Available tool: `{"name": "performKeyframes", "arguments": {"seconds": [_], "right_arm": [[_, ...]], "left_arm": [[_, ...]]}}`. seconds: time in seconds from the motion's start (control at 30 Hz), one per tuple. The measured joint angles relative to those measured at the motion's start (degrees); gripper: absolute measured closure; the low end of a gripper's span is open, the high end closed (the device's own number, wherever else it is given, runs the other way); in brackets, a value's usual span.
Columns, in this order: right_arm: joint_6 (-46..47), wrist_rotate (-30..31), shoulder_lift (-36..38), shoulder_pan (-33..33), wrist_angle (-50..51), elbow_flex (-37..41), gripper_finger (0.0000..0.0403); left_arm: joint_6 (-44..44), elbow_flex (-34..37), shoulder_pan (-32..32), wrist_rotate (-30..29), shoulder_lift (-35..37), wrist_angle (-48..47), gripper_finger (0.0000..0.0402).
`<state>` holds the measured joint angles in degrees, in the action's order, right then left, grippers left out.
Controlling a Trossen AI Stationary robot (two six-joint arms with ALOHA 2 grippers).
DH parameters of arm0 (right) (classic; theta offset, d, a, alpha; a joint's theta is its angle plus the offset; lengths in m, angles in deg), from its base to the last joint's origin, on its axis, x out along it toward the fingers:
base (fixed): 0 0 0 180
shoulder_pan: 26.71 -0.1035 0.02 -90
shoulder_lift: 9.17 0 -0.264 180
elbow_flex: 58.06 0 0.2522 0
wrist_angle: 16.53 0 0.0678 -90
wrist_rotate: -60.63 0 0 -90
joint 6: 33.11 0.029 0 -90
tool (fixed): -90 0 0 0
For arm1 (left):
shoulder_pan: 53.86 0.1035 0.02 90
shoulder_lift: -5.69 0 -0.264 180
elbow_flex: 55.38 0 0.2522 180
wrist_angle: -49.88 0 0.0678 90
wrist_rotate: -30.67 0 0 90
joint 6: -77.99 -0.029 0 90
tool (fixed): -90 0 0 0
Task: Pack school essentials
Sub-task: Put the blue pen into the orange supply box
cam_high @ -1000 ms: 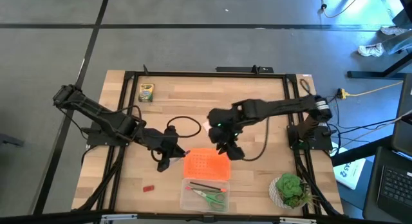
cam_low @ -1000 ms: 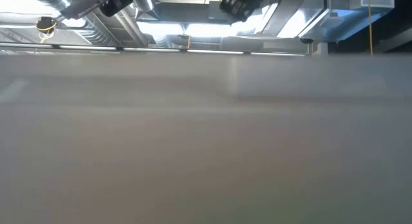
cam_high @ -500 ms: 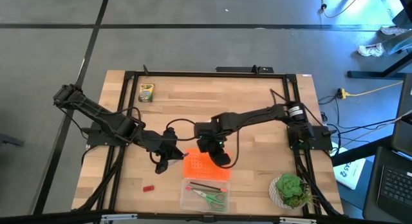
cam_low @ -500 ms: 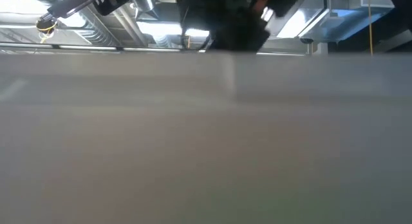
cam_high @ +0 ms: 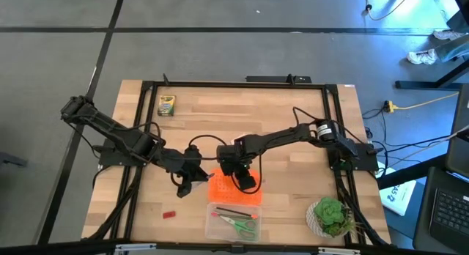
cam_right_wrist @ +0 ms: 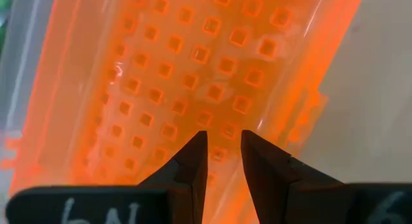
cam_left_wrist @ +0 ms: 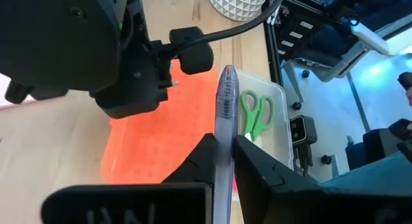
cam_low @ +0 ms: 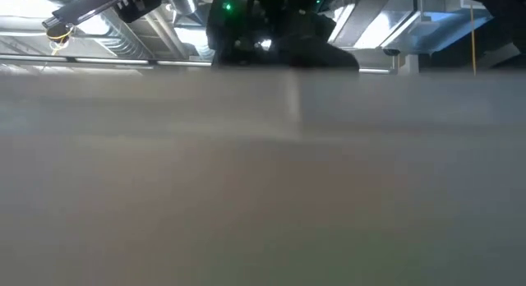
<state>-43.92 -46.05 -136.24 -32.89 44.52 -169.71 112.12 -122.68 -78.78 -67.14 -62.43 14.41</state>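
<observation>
My left gripper [cam_high: 185, 183] hovers left of the orange perforated lid [cam_high: 233, 189] and is shut on a translucent purple pen [cam_left_wrist: 226, 102]. The lid lies just beyond the clear plastic box [cam_high: 233, 223], which holds green-handled scissors [cam_left_wrist: 255, 114] and thin pens. My right gripper [cam_high: 245, 183] points down over the lid, its fingers a narrow gap apart [cam_right_wrist: 224, 139] with nothing between them. The yellow-green crayon box [cam_high: 167, 105] lies at the far left. A tiny red block [cam_high: 169, 212] lies near the front left. My left gripper pinches the pen's shaft [cam_left_wrist: 224, 137] between its two fingers. The pen runs along the fingers and sticks out ahead of them, slanting down toward the orange lid. It is lifted clear of the table. My right gripper: I cannot tell whether its fingertips touch the lid.
A leafy potted plant [cam_high: 330, 217] stands at the front right corner. A black cable [cam_high: 209, 141] loops over the table's middle. Bare wood shows at the far centre and far right.
My right gripper has come down, moving toward the table's left and near edge and tipping steeper, and now stands close over the orange lid. Its finger gap looks unchanged. My left gripper has stayed in place with the pen.
</observation>
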Motion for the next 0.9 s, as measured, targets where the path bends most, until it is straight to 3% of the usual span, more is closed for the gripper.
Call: {"name": "performKeyframes", "arguments": {"seconds": [0.43,0.67,0.9], "right_arm": [[-1.73,9.52,0.01,2.35,0.5,0.0,0.0305],[-1.4,5.2,3.23,3.44,2.2,-0.72,0.0305],[6.32,5.23,11.65,0.74,4.44,-4.41,0.0305]], "left_arm": [[0.18,0.0,0.28,-1.09,2.98,-3.38,0.0376],[-0.38,0.0,0.32,-0.68,3.43,-3.54,0.0376],[-4.43,-0.02,0.85,0.05,4.0,-2.83,0.0376]]}}
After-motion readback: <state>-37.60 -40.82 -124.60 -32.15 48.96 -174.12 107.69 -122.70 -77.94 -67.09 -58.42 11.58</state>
